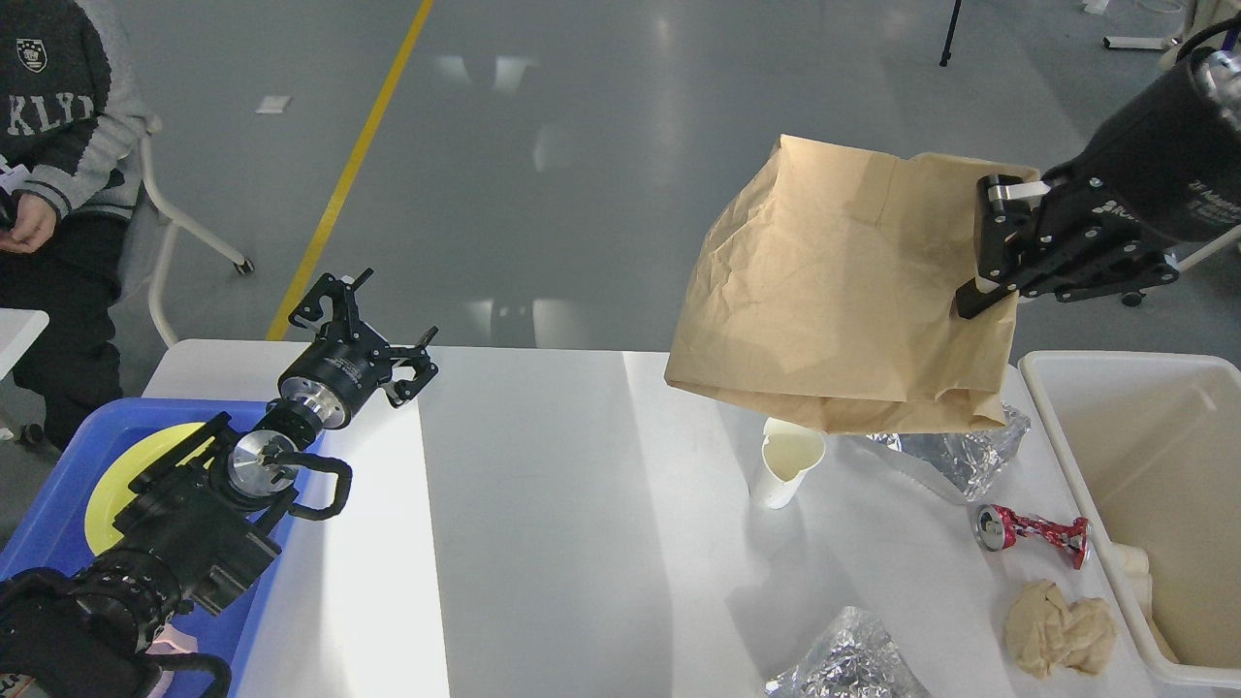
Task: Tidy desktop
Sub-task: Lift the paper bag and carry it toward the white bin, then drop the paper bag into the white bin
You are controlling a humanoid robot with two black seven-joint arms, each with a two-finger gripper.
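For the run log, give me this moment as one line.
right gripper: shut on paper bag, held above desktop | left gripper: open | on desktop: cup, crushed can, foil

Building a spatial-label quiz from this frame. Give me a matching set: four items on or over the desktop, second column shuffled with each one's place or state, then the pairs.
Things:
1. brown paper bag
2. crushed red can
3. white paper cup
4. yellow plate

Places or states:
A. lying on its side on the desktop, near the off-white tub
B. in the blue tray, partly hidden by the left arm
C. held in the air by the right end effector
D. upright on the desktop, below the bag's bottom edge

Pairs: 1-C, 2-A, 3-D, 4-B
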